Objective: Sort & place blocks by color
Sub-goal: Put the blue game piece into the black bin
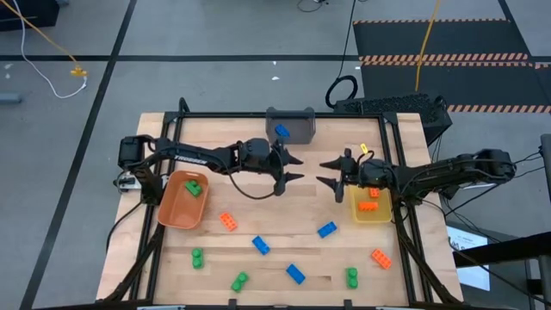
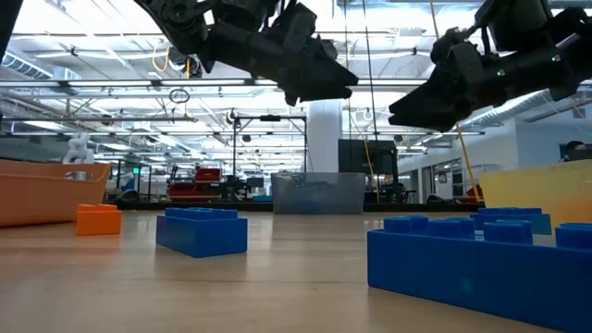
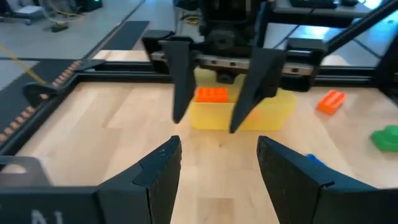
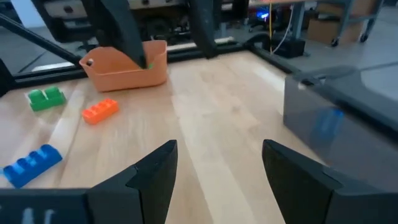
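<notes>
Overhead, both the left gripper (image 1: 293, 167) and the right gripper (image 1: 330, 171) are held empty with fingers spread, facing each other above mid-table, while the loose blocks (image 1: 259, 244) are scattered nearer the table's front edge, below both.

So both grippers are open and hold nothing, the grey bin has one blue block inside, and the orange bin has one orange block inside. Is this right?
Not quite. The block in the orange bin is a green block, not an orange one; the high view shows it. The rest holds: the left gripper and the right gripper are open and hold nothing, and the grey bin has one blue block inside.
</notes>
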Controlling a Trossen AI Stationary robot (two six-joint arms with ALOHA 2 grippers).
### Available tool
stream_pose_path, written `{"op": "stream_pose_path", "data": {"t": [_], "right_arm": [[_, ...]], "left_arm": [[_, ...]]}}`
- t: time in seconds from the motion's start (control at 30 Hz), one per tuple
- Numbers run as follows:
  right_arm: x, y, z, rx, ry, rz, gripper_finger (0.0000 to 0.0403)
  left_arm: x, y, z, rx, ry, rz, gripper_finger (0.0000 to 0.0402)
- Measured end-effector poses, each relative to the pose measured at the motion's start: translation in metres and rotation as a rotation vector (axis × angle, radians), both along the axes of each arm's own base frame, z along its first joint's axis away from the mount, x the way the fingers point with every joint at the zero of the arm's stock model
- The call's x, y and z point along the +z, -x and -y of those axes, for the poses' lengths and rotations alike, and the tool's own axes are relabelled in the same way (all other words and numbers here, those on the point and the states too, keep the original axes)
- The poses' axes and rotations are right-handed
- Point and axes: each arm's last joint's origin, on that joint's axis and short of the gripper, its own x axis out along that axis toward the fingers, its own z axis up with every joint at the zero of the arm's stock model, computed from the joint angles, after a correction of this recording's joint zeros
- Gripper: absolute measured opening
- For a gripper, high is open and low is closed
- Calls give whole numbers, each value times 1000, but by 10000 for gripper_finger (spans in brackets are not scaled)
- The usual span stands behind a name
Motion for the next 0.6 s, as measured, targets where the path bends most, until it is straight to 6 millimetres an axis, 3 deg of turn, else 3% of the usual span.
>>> {"op": "stream_pose_path", "data": {"t": [0.27,0.6], "right_arm": [[6,-5,-22,119,5,-22,226],[36,-20,-59,285,18,-355,226]], "left_arm": [[0,-1,12,-37,4,-2,209],[-6,1,7,-22,10,-66,209]]}}
